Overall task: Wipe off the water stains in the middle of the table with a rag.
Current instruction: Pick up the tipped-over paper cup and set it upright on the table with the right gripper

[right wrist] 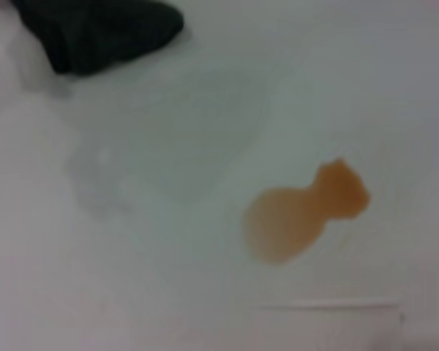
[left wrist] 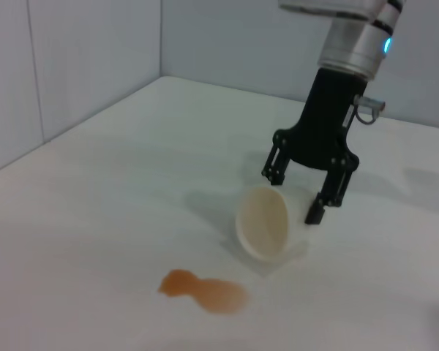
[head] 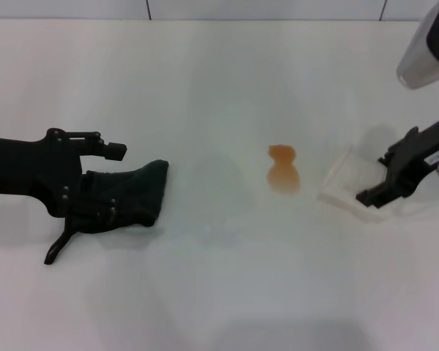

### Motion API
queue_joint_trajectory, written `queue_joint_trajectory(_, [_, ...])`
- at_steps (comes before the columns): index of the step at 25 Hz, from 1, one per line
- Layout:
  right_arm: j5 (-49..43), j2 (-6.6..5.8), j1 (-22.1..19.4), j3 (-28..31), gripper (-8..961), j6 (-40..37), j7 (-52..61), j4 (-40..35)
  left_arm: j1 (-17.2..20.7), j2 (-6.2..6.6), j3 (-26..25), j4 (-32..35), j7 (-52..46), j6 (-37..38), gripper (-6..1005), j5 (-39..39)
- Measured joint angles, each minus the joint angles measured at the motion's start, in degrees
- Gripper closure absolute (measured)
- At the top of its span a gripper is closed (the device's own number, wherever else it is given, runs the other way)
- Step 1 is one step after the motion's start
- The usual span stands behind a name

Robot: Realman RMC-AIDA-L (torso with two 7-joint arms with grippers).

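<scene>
No words or labels can be read on anything here.

A white paper cup (left wrist: 263,222) lies tipped on its side on the table (head: 205,292). Its open mouth faces the left wrist camera, and the inside looks bare and dry. In the head view the cup (head: 349,181) sits on the right side of the table, just beside the right gripper (head: 386,184).

The water stains (head: 283,170) are one small orange-brown patch near the middle of the table. It is wide at both ends and thin in the middle. It sits between the rag and the cup, nearer to the cup but not touching it. The right wrist view shows the patch (right wrist: 304,213) close up, with bare white table all around it.

The rag (head: 124,196) is a dark cloth on the left side of the table, well apart from the patch. A thin dark strip hangs out at its near end. The left gripper (head: 102,183) is held well up over the rag, with one finger (head: 110,148) above the cloth and the cloth bunched under it. It is open and not clamped on the rag.

The right gripper (left wrist: 298,193) hangs just over the table behind the tipped cup. Its fingers are spread apart and seem to hold the cup.

Nothing lies on the table between the rag and the patch
</scene>
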Motion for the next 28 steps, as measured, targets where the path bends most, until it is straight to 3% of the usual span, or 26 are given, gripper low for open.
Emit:
queue_joint_trajectory(6, [0.44, 0.01, -1.42, 2.70, 291, 2.22, -0.31, -1.87, 0.50, -0.19, -0.16, -0.15, 1.08, -0.59, 121, 0.00])
queue_joint_trajectory(14, [3.93, -0.06, -5.83, 3.30, 352, 10.70, -1.72, -1.43, 1.18, -0.62, -0.28, -0.28, 2.89, -1.58, 121, -0.21])
queue_joint_trajectory(19, [10.35, -0.17, -9.44, 3.62, 353, 17.18, -5.09, -0.58, 1.19, -0.76, -0.37, -0.79, 4.40, -1.92, 121, -0.24])
queue_joint_trajectory(28, [23.76, -0.11, -13.83, 8.25, 355, 21.87, -16.08, 2.99, 1.33, -0.77, -0.34, -1.11, 5.17, -2.44, 121, -0.16])
